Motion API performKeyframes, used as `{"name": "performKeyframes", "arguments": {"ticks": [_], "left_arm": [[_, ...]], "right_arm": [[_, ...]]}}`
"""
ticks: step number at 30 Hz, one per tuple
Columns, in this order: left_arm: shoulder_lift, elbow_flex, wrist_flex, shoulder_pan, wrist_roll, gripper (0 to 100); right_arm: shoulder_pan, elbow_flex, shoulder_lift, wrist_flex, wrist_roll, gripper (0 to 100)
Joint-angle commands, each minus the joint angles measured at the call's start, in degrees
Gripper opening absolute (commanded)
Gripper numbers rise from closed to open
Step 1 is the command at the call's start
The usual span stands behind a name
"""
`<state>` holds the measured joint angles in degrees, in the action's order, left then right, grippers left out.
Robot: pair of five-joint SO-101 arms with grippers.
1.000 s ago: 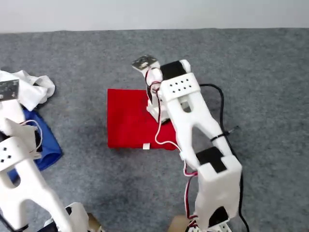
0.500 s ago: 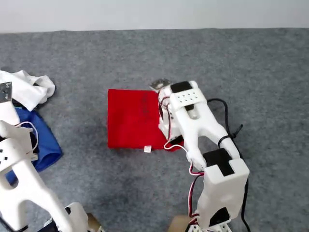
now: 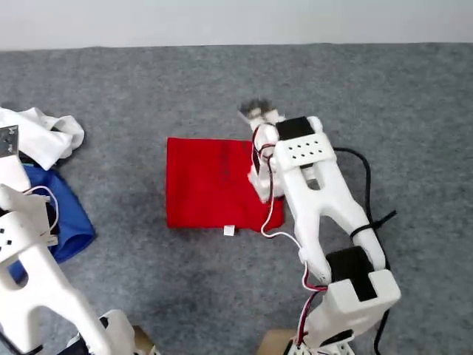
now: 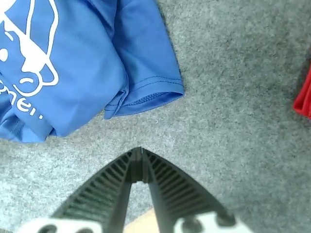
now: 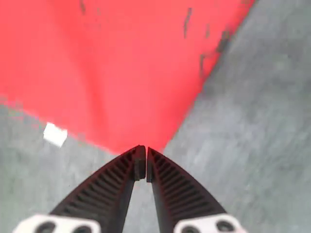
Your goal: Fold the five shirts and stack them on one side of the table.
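Note:
A red shirt lies folded flat as a rectangle in the middle of the grey table, a small white tag at its near edge. My right arm hangs over the shirt's right side. My right gripper is shut, its tips at the red shirt's corner where cloth meets table. A blue shirt with white print lies crumpled at the left, a white shirt bunched behind it. My left gripper is shut over bare table just off the blue shirt's hem.
The grey table surface stretches wide to the right and behind the red shirt. The left arm stands over the blue shirt at the near left. An edge of the red shirt shows in the left wrist view.
My right arm has swung to the right across the red shirt, and the shirt's right edge now reaches a little further right. The left arm shifted slightly early on, then held.

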<state>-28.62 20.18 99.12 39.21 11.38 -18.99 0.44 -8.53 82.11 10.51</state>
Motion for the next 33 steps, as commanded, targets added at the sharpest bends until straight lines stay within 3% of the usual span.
{"name": "performKeyframes", "arguments": {"ticks": [1, 7, 12, 20, 27, 33], "left_arm": [[-1.58, -0.4, 1.32, 0.26, -0.18, 0], [-1.58, -0.4, 1.32, 0.26, 0.0, 0], [-1.58, -0.4, 1.32, 0.26, 0.0, 0], [-1.41, -0.4, 1.23, 0.09, 0.09, 0], [-1.23, -0.31, 1.23, 0.09, 0.09, 0], [-1.23, -0.31, 1.23, 0.26, 0.18, 0]], "right_arm": [[0.75, -2.55, 0.75, -7.87, 0.18, 0.9], [0.75, -2.73, -8.92, -24.04, 0.18, 0.9], [0.92, -8.7, -17.1, -29.32, -0.09, 0.9], [4.09, -18.11, -26.68, -28.09, -0.35, 0.9], [0.66, -21.63, -17.8, -14.99, -0.88, 0.9], [-0.84, -22.95, -9.36, -6.37, -12.92, 2.3]]}}
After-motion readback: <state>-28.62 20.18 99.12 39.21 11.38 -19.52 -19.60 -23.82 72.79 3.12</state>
